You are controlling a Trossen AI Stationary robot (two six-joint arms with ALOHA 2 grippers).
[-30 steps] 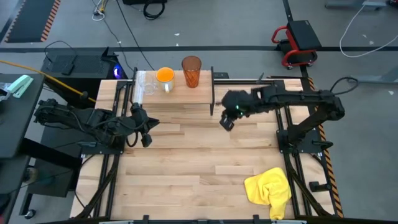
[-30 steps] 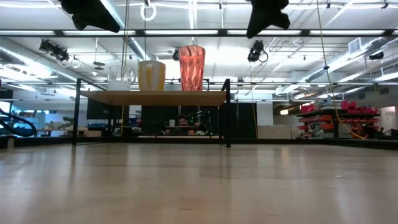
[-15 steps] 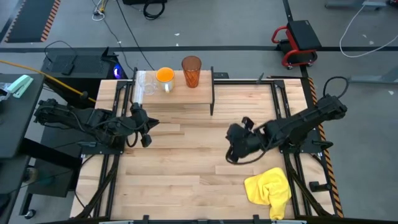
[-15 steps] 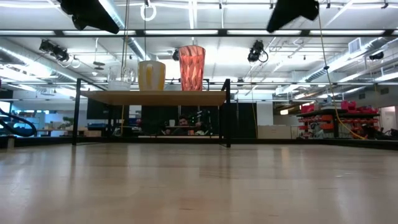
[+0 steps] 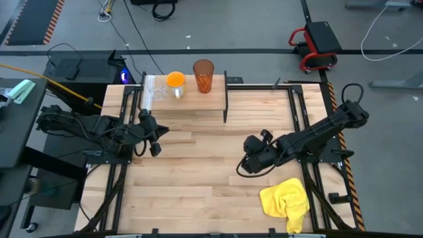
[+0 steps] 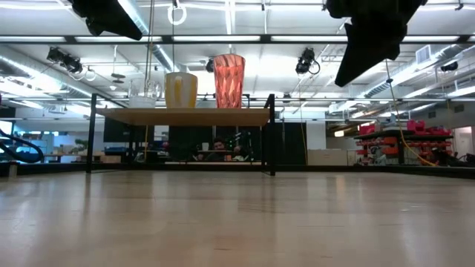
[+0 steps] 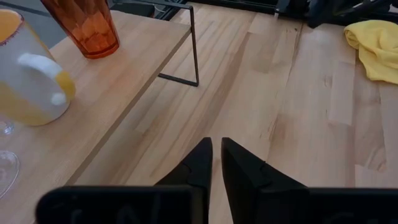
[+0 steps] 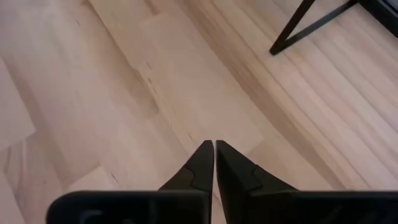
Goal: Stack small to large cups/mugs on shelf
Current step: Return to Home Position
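Three vessels stand upright in one row along the long axis of the shelf at the table's far edge: one clear glass at the left end, one orange mug in the middle with its handle towards the table's near side, and one ribbed tumbler on the right. The left gripper waits near the table's left edge, fingers pressed together. The right gripper hangs above bare tabletop near one yellow cloth, fingers likewise together, holding nothing.

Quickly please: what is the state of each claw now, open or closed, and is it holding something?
Left claw: closed, holding nothing, near the shelf.
Right claw: closed, holding nothing, above the table near the yellow cloth.
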